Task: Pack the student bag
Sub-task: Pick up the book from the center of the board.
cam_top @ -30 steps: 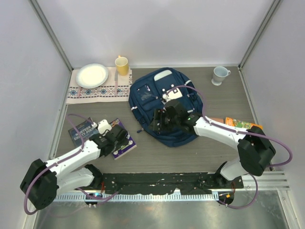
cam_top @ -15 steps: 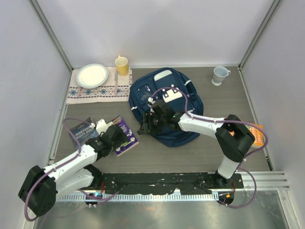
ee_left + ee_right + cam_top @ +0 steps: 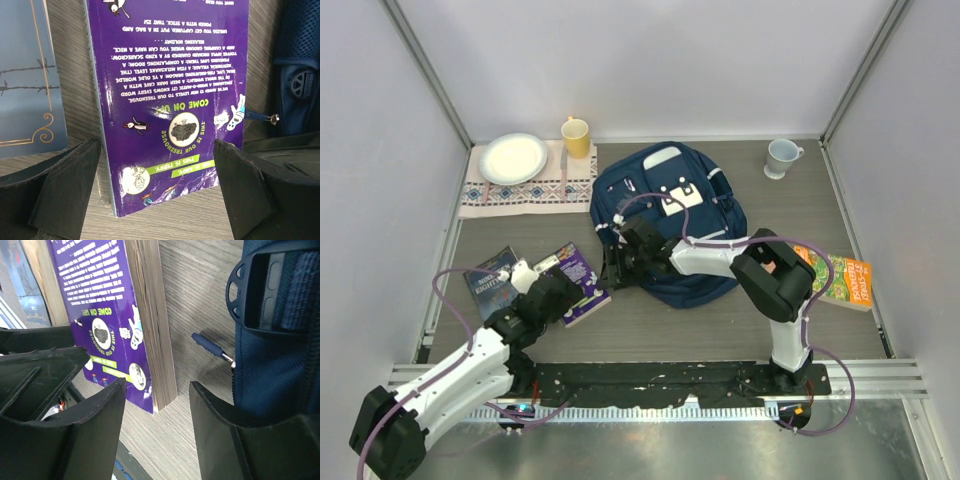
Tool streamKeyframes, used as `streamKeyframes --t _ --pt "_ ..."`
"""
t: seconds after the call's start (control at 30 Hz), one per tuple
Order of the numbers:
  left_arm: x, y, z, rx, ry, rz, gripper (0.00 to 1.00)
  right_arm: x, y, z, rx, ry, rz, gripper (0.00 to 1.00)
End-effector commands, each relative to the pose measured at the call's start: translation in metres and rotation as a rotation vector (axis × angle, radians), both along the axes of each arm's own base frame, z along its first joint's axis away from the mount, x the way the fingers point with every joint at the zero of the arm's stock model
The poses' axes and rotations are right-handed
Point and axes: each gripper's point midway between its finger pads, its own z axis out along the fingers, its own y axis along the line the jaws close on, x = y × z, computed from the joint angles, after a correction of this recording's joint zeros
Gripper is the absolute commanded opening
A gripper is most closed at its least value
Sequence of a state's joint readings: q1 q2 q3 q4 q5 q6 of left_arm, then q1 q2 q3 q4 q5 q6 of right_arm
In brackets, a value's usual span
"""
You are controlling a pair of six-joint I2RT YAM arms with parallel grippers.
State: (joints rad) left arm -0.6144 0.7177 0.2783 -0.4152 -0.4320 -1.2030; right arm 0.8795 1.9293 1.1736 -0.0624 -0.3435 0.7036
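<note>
The navy student bag (image 3: 670,215) lies flat mid-table with its white flap up. It also shows in the right wrist view (image 3: 280,350) and at the edge of the left wrist view (image 3: 300,60). A purple book (image 3: 580,280) lies on the table just left of the bag. My left gripper (image 3: 552,293) is open, its jaws wide on either side of the book's near end (image 3: 165,100), and holds nothing. My right gripper (image 3: 619,265) is open and low in the gap between the book's page edge (image 3: 150,325) and the bag's left side, near a blue zipper pull (image 3: 207,346).
A dark blue book (image 3: 492,282) lies left of the purple one. A green and orange book (image 3: 837,278) lies at the right. At the back are a placemat (image 3: 520,190) with a white plate (image 3: 513,157), a yellow cup (image 3: 576,136) and a pale mug (image 3: 781,155).
My right gripper has moved left off the top of the bag, down to its left edge beside the purple book. My left gripper has turned a little but stayed in nearly the same place.
</note>
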Motion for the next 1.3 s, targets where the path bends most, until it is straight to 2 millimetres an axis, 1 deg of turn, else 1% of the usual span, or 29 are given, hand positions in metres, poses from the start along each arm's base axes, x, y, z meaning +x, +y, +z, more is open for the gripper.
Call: streamKeyframes --t 0.0,0.03,0.17,0.2,0.23,0.27,0.37,0.4,0.5,0.57,0.6,0.63,0.77,0.83,0.87,0.93,0.97,1.0,1.03,1.07,1.1,1.13,1.17,1.23,1.27 --pt "0.004 -0.004 -0.001 -0.025 -0.005 0.006 0.99 0.004 0.02 0.007 0.057 -0.006 0.006 0.58" --pt "0.002 -0.004 -0.006 -0.01 0.016 -0.003 1.0 0.006 0.024 0.01 0.08 -0.019 0.01 0.57" --pt "0.006 -0.013 -0.007 -0.016 0.025 -0.046 0.99 0.003 0.029 0.011 0.107 -0.006 0.019 0.55" --pt "0.01 -0.021 -0.004 -0.044 0.008 -0.068 0.99 0.002 0.03 0.011 0.112 -0.002 0.022 0.54" --pt "0.011 -0.023 -0.003 -0.048 0.001 -0.072 0.98 0.001 0.031 0.013 0.118 -0.001 0.026 0.54" --pt "0.012 -0.023 -0.002 -0.049 0.003 -0.067 0.98 0.0 0.033 0.015 0.13 -0.005 0.032 0.5" --pt "0.013 -0.021 -0.002 -0.044 -0.007 -0.055 0.97 -0.001 0.035 0.022 0.148 -0.012 0.044 0.46" --pt "0.015 -0.022 0.001 -0.053 -0.021 -0.056 0.97 -0.001 0.036 0.024 0.152 -0.018 0.043 0.4" --pt "0.014 -0.02 0.003 -0.051 -0.031 -0.052 0.96 0.002 0.035 0.029 0.158 -0.032 0.032 0.38" --pt "0.014 -0.018 0.004 -0.045 -0.035 -0.051 0.96 0.005 0.035 0.032 0.159 -0.047 0.024 0.32" --pt "0.013 -0.018 0.004 -0.042 -0.035 -0.053 0.96 0.006 0.035 0.032 0.158 -0.049 0.022 0.27" --pt "0.013 -0.016 0.003 -0.034 -0.031 -0.055 0.96 0.006 0.036 0.033 0.16 -0.053 0.024 0.14" --pt "0.01 -0.011 0.003 -0.006 -0.02 -0.046 0.96 0.006 0.035 0.032 0.157 -0.054 0.021 0.01" --pt "0.011 -0.01 0.006 0.0 -0.028 -0.047 0.96 0.007 0.034 0.035 0.157 -0.06 0.016 0.01" --pt "0.012 -0.009 0.011 0.011 -0.033 -0.05 0.96 0.01 0.031 0.034 0.138 -0.068 -0.003 0.01" --pt "0.014 -0.007 0.019 0.028 -0.041 -0.053 0.98 0.012 0.03 0.048 0.153 -0.094 -0.012 0.01" --pt "0.016 -0.007 0.031 0.043 -0.051 -0.063 0.99 0.012 0.028 0.051 0.155 -0.101 -0.024 0.01" --pt "0.018 -0.004 0.038 0.06 -0.064 -0.056 1.0 0.012 0.027 0.057 0.165 -0.105 -0.034 0.01" --pt "0.02 -0.003 0.045 0.07 -0.073 -0.058 1.0 0.014 0.026 0.074 0.203 -0.128 -0.044 0.01" --pt "0.023 -0.002 0.062 0.089 -0.096 -0.069 1.0 0.014 0.023 0.077 0.22 -0.115 -0.061 0.01" --pt "0.025 0.001 0.072 0.106 -0.113 -0.065 1.0 0.013 0.022 0.085 0.245 -0.112 -0.063 0.01" --pt "0.027 0.002 0.081 0.118 -0.128 -0.067 1.0 0.015 0.022 0.106 0.301 -0.131 -0.076 0.01" --pt "0.029 0.003 0.1 0.12 -0.156 -0.065 0.99 0.013 0.018 0.109 0.318 -0.124 -0.081 0.01" --pt "0.033 0.008 0.118 0.151 -0.19 -0.065 1.0 0.014 0.015 0.129 0.391 -0.117 -0.082 0.01" --pt "0.033 0.009 0.132 0.148 -0.208 -0.062 1.0 0.012 0.012 0.14 0.416 -0.122 -0.08 0.01"
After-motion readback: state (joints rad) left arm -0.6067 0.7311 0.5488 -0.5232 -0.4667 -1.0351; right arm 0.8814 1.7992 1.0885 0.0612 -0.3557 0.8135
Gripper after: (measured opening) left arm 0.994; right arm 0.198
